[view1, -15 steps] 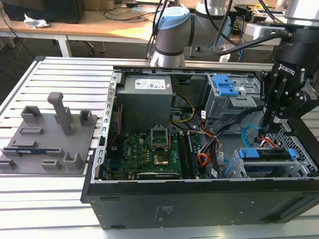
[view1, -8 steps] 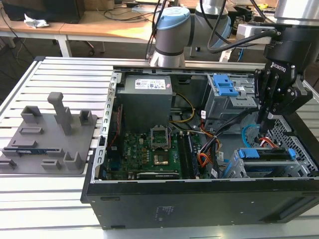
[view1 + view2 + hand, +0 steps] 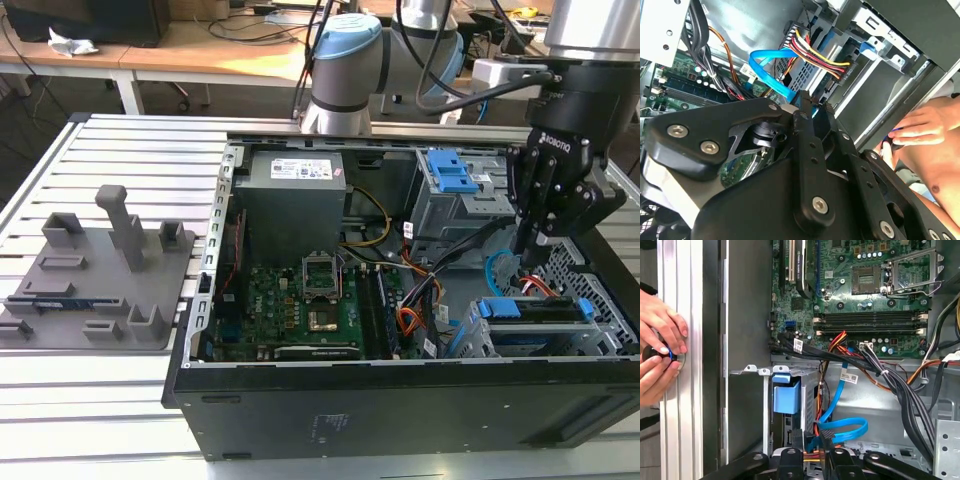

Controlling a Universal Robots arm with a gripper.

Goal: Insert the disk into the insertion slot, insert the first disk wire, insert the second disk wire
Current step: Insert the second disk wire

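Gripper (image 3: 527, 262), pinched on the blue cable (image 3: 775, 81) end, is held just above the seated drive (image 3: 530, 309), set lengthwise across the exterior view.

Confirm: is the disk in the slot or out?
In. The disk, in its blue carrier, sits inside the low grey slot at the exterior view's right.
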